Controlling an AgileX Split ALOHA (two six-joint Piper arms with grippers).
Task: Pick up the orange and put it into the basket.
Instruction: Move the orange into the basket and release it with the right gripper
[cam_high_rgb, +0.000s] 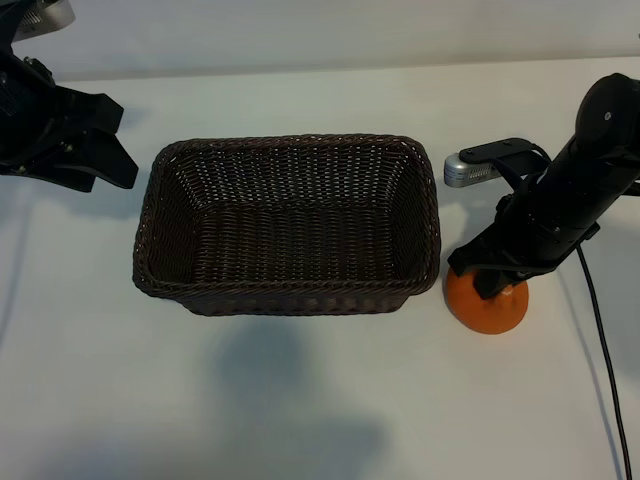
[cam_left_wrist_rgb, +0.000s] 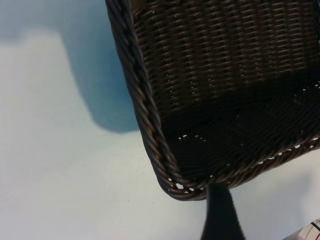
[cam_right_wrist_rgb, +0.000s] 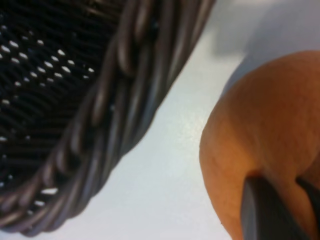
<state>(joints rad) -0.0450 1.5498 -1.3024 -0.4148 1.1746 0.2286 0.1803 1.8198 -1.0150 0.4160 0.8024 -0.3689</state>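
White table surface (cam_high_rgb: 300, 400) carries all items and extends under both arms. Dark brown wicker basket (cam_high_rgb: 288, 225) stands at the centre of the table, between the two grippers, with its braided rim uppermost and nothing inside it. Right arm (cam_high_rgb: 590, 170) reaches down at the right side of the basket, and a silver wrist camera (cam_high_rgb: 470, 170) projects from it toward the basket rim. Left arm is parked at the far left corner, and the left gripper (cam_high_rgb: 95, 150) hangs there with its jaws apart, holding nothing, well apart from the orange and close to the basket's left end. Right gripper (cam_high_rgb: 490, 283) is lowered onto the orange (cam_high_rgb: 492, 308), with its dark fingers (cam_right_wrist_rgb: 267, 210) pressed against the upper part of the fruit; the jaws are clamped on the orange. The orange rests on the table directly beneath the right gripper, just beside the basket's right near corner and outside it, with a narrow strip of bare table between fruit and wicker in the right wrist view.
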